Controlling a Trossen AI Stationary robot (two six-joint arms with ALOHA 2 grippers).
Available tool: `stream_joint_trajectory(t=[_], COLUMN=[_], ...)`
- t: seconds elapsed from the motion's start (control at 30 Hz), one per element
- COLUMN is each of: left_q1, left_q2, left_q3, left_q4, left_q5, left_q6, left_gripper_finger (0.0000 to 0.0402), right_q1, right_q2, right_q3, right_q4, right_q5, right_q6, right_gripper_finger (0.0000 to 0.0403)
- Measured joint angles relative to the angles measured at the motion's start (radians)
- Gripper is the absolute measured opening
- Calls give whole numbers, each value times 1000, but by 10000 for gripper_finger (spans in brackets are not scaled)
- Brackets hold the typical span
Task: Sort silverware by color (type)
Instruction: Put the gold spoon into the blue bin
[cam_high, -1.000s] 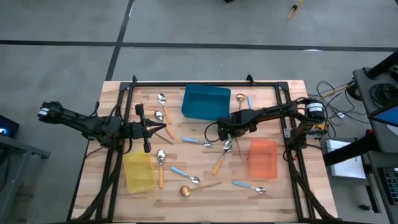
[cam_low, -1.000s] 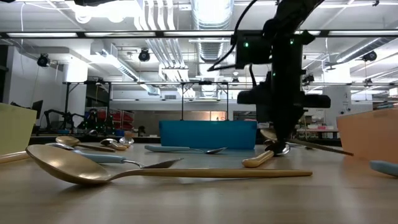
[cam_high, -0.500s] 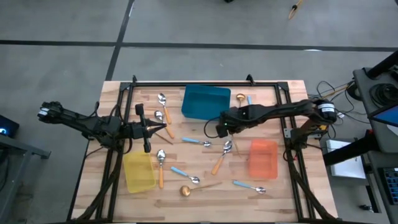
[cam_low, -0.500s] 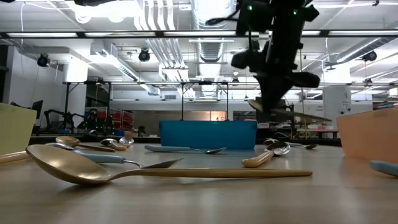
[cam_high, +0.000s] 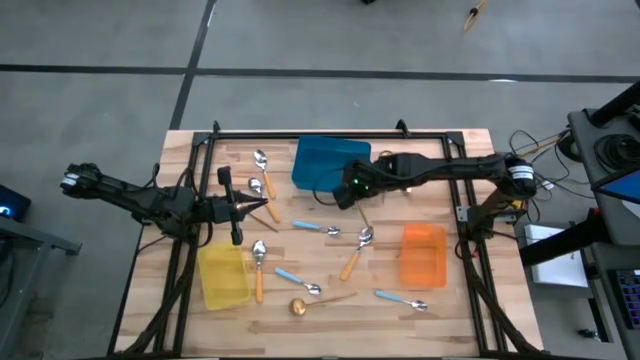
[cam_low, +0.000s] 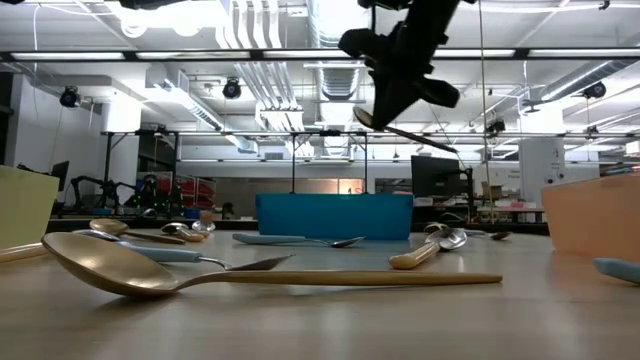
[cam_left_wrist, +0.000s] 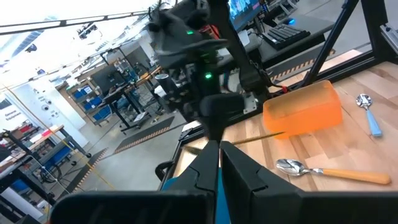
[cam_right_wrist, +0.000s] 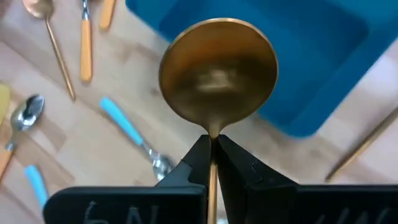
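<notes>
High view: the right hand (cam_high: 350, 190) is positioned above the counter (cam_high: 450, 300) at the near right corner of the blue bin (cam_high: 330, 163), with its fingers clamped on the thin handle of a gold spoon (cam_right_wrist: 217, 71). In the right wrist view the round gold bowl projects past the fingertips and overlaps the blue bin's corner, with bare wood beneath the rest. In the low view the hand (cam_low: 395, 75) and its spoon (cam_low: 405, 132) are raised well clear of the counter surface and of the bin's rim. The left hand (cam_high: 262, 205) rests over the left half of the counter, fingers pressed together and holding nothing, just beside an orange-handled spoon (cam_high: 268, 197). Remaining silverware lies scattered across the centre: a blue-handled spoon (cam_high: 318, 228) between the two hands, an orange-handled spoon (cam_high: 357, 250) left of the orange bin (cam_high: 422, 256), another orange-handled spoon (cam_high: 259, 268) just beside the yellow bin (cam_high: 222, 277), and a gold spoon (cam_high: 315, 303) near the front edge. Open wood remains between the blue bin and the orange bin. The black frame rails (cam_high: 330, 132) border the counter at the rear and both sides.
</notes>
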Motion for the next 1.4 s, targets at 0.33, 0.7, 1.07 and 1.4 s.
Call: stream_joint_trajectory(t=[0.33, 0.7, 1.07, 1.4], left_q1=[1, 1, 1, 1], left_q2=[-9, -13, -11, -11], left_q3=[0, 0, 0, 0], left_q4=[-9, -9, -10, -10], left_q5=[-103, -103, -103, -103], left_q6=[11, 11, 11, 11], left_gripper_finger=[0, 0, 0, 0], right_q1=[-134, -275, -318, -324], right_q2=[95, 159, 313, 518], right_q3=[159, 270, 467, 763], right_q4=[-24, -9, -5, -101], right_q5=[-33, -37, -40, -62], right_q6=[-249, -436, -600, -751], right_gripper_finger=[9, 9, 9, 9])
